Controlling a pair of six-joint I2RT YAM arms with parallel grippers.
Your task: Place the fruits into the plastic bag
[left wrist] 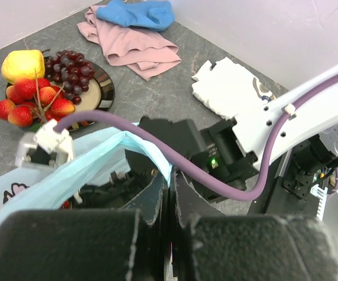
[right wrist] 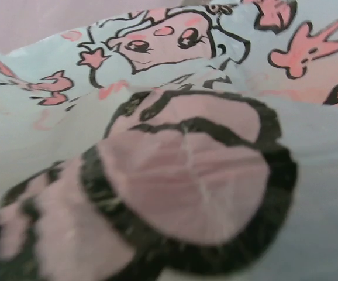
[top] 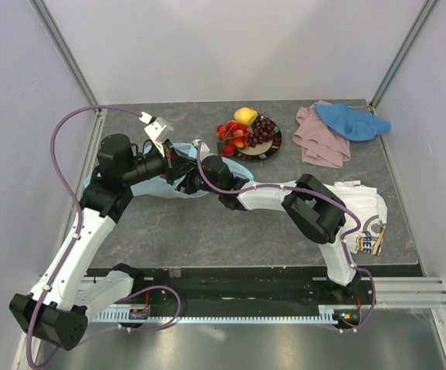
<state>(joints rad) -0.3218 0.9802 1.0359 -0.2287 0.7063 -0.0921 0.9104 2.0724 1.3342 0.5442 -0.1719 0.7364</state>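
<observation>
Roughly at the start, judging by the plate (left wrist: 107, 88). Pinching bag (left wrist: 87, 167) rim between left fingers (left wrist: 150, 200), pressed together, mouth held up. Cannot tell right fingers' state: lost behind bag film, print filling that view. Counting lemon (left wrist: 23, 64), strawberries (left wrist: 26, 104), grapes (left wrist: 69, 64) on plate, beyond left fingers, clear of bag. Expect most loading left to do.

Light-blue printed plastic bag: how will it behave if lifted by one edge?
Probably floppy: the thin light-blue printed plastic bag drapes in folds from the edge pinched by the left end effector. Likely very light, being translucent film, so a push may drag it whole. Its mouth would probably collapse if released.
</observation>
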